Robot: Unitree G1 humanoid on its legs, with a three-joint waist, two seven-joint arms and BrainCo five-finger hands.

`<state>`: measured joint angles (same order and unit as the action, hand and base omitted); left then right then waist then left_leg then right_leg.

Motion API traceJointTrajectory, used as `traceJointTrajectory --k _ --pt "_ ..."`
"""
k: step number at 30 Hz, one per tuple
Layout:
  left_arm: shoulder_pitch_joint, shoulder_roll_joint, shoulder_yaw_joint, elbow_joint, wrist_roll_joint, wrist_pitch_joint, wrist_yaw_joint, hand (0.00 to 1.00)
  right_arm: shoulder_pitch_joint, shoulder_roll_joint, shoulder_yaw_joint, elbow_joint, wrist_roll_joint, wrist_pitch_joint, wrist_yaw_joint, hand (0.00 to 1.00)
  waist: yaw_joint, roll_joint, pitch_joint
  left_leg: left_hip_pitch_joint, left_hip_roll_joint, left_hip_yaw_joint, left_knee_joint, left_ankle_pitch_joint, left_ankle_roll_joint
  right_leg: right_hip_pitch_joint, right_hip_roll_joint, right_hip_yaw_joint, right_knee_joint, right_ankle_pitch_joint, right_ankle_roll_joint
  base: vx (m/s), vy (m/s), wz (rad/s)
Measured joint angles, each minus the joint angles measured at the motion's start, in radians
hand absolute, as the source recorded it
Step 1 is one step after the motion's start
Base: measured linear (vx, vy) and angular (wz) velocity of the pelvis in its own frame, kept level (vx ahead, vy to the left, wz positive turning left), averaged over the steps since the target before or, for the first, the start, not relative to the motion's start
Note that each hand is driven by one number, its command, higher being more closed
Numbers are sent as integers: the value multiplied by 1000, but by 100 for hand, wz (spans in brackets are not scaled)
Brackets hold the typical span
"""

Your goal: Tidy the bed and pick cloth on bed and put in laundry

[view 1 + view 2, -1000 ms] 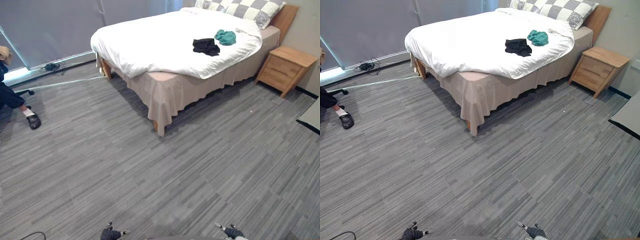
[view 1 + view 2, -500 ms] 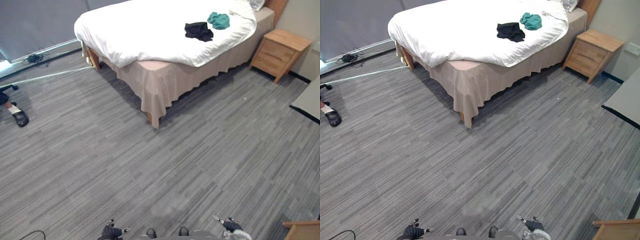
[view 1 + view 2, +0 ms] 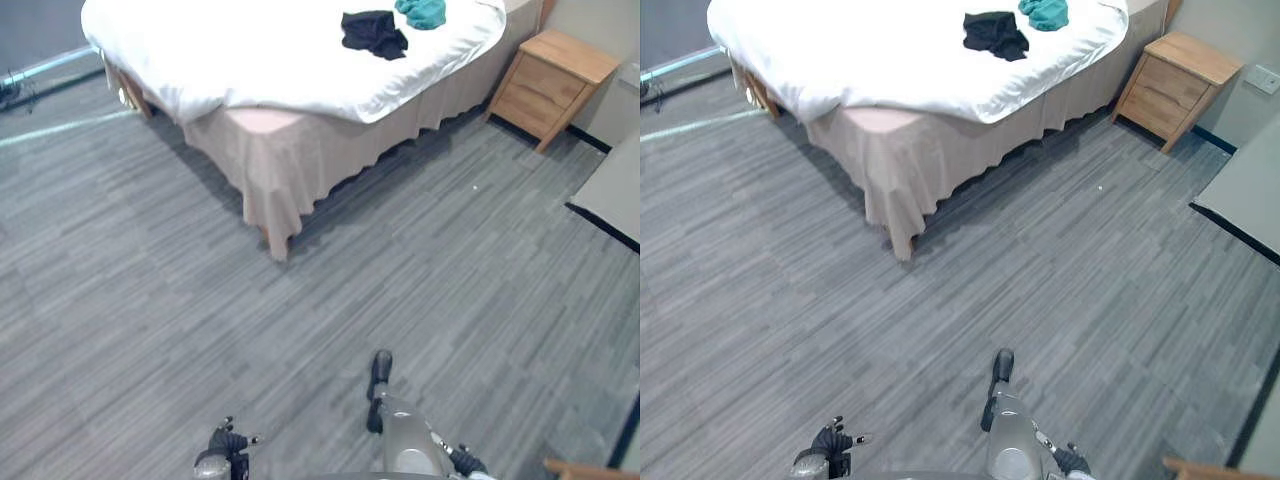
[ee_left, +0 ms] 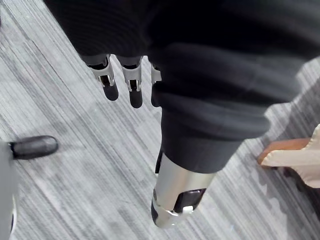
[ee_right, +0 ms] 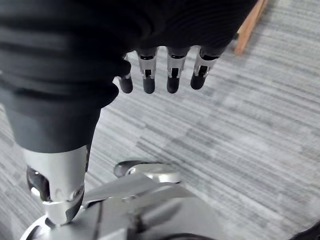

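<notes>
A bed [image 3: 250,60] with a white duvet and a beige skirt stands across the far part of the room. On its right half lie a crumpled black cloth [image 3: 373,32] and, just beyond it, a teal cloth [image 3: 421,12]. Both of my hands hang low, far from the bed over the grey carpet: the left hand [image 3: 225,445] and the right hand [image 3: 465,462]. In the wrist views the left hand [image 4: 131,87] and the right hand [image 5: 172,75] have relaxed, straight fingers and hold nothing.
A wooden nightstand [image 3: 548,75] stands to the right of the bed. A grey flat surface [image 3: 615,195] juts in at the right edge, and a piece of wooden furniture [image 3: 590,468] sits at the lower right. Open carpet [image 3: 200,320] lies between me and the bed.
The whole view has shifted: the camera has come nearer the bed and looks further down, so the bed's head and the person's foot at the left have left the picture. The cloths lie as before.
</notes>
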<state>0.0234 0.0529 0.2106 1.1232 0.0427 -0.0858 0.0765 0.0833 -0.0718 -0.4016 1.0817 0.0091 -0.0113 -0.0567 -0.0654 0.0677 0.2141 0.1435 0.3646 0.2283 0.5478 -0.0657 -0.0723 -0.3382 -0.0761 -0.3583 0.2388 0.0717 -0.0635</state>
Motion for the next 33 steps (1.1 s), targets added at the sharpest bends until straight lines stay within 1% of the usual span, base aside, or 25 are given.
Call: traceJointTrajectory --k 1,2,4,6,7,9,11,12,13,14,16,17,18,19,20,21,22,24,26,27,29,30,31,32,33 --pt "6 -6 -2 -23 -5 0 -7 0 -6 -8 26 2 0 0 -5 0 8 2 2 -93 36 -33 221 42 -24 55 44 7 -28 -23 -4 710 -424 -54" --pt "3 -8 -6 -46 -6 -2 -7 0 -15 -13 58 4 0 0 -7 0 18 -7 12 -147 43 -48 370 19 -50 134 74 19 -60 -33 -21 679 -373 -49" --pt "2 -17 -11 -76 -12 -12 -8 0 -33 -14 92 -3 -2 -2 -7 0 28 -29 22 -226 29 -16 446 -29 -102 265 103 38 -140 -47 -21 597 -291 -29" --pt "0 -18 -9 -118 -13 -25 -8 0 -78 -14 107 -8 -2 -6 -7 0 61 -48 29 -302 -24 43 354 -87 -103 358 111 89 -214 -51 -15 629 -240 -58" --pt "-2 -20 -9 -129 -14 -33 -8 0 -108 -15 107 -9 -3 -9 -7 0 80 -52 31 -343 -73 54 220 -110 -94 390 107 114 -241 -57 -6 466 -105 -75" --pt "-2 -29 -10 -134 -14 -36 -6 0 -136 -14 107 -10 -7 -11 -7 0 89 -54 32 -358 -141 63 -44 -105 -84 425 92 124 -263 -77 7 335 18 -38" --pt "3 -40 -22 -122 -14 -33 -7 0 -114 -23 107 -29 -14 -17 -7 0 85 -20 19 -357 -192 166 -391 -5 -45 502 88 115 -295 -125 39 447 147 2" --pt "5 -41 -21 -117 -14 -33 -8 0 -111 -22 108 -29 -18 -17 -7 0 90 -15 15 -358 -188 220 -408 10 -23 522 90 112 -295 -143 46 520 237 2" --pt "5 -38 -20 -114 -14 -34 -9 0 -88 -15 117 -28 -20 -15 -7 0 109 -18 8 -343 -188 273 -394 70 67 559 83 115 -288 -179 68 490 234 22" --pt "8 -22 -15 -110 -14 -30 -12 0 -65 -4 144 -23 -23 -8 -5 0 106 -58 -21 -317 -235 291 -391 94 150 597 29 99 -256 -230 114 606 273 31" --pt "7 -18 -19 -109 -14 -28 -11 0 -58 -8 148 -19 -32 -8 -5 0 104 -74 -28 -294 -271 274 -408 69 165 561 -4 80 -134 -253 148 532 231 37" --pt "7 -17 -23 -100 -14 -27 -11 0 -67 -13 144 -3 -40 -8 -4 0 106 -67 -32 -267 -285 251 -420 62 163 488 -36 63 71 -252 181 629 323 65" --pt "7 -13 -23 -96 -14 -22 -11 0 -72 -10 134 12 -39 -5 -2 0 101 -65 -28 -229 -298 200 -435 37 163 386 -83 59 342 -192 287 526 284 105" --pt "7 -2 -33 -91 -14 -12 -11 0 -78 -11 125 13 -42 -4 1 0 91 -69 -27 -197 -308 158 -437 19 163 339 -108 65 497 -170 331 431 186 124" --pt "9 8 -54 -86 -15 -8 -10 0 -79 -13 125 11 -46 -3 1 0 81 -70 -26 -172 -312 131 -441 12 163 328 -119 57 546 -193 314 432 106 145" --pt "10 19 -74 -76 -15 -8 -11 0 -77 -13 126 12 -51 -3 2 0 80 -57 -18 -115 -315 73 -460 10 163 312 -126 40 565 -248 292 540 66 156" --pt "13 33 -82 -77 -26 -8 -10 0 -87 -11 131 12 -52 -4 3 0 80 -58 -19 -69 -313 24 -474 10 161 304 -128 16 503 -284 244 525 27 150" --pt "11 43 -82 -82 -34 -9 -9 0 -98 -11 134 12 -51 -6 3 0 79 -58 -21 -43 -309 -47 -476 -2 138 285 -116 19 344 -291 234 468 -77 143" --pt "-1 46 -83 -79 -35 -10 -9 0 -99 -11 124 11 -50 -10 3 0 79 -62 -23 -32 -309 -154 -478 -31 90 243 -98 151 68 -255 234 457 -184 178" --pt "-2 46 -83 -78 -35 -10 -9 0 -98 -11 122 13 -50 -10 3 0 80 -63 -24 -32 -308 -182 -478 -38 80 234 -100 190 11 -228 235 471 -337 173" --pt "6 50 -81 -70 -32 -8 -7 0 -92 8 81 17 -41 -5 3 0 77 -80 -34 -23 -295 -272 -462 -71 26 209 -119 302 -112 -100 232 464 -452 160" --pt "17 51 -80 -69 -31 -7 -8 0 -84 13 72 17 -36 -5 3 0 79 -92 -41 -19 -295 -287 -454 -83 8 210 -129 316 -124 -66 227 387 -500 148" --pt "35 64 -70 -72 -33 -9 -8 0 -67 33 57 19 -30 -4 3 0 80 -135 -55 -5 -304 -305 -450 -110 -30 218 -159 337 -113 57 202 346 -578 136" --pt "38 66 -39 -63 -30 -8 -7 0 -65 40 54 31 -15 -3 5 0 84 -133 -52 14 -277 -305 -457 -132 -53 258 -158 305 -89 -48 247 317 -563 119" --pt "39 47 -38 -52 -30 -7 -7 0 -69 24 54 35 -14 -2 4 0 81 -102 -56 17 -235 -302 -457 -129 -59 270 -124 274 -95 -46 238 243 -459 87"
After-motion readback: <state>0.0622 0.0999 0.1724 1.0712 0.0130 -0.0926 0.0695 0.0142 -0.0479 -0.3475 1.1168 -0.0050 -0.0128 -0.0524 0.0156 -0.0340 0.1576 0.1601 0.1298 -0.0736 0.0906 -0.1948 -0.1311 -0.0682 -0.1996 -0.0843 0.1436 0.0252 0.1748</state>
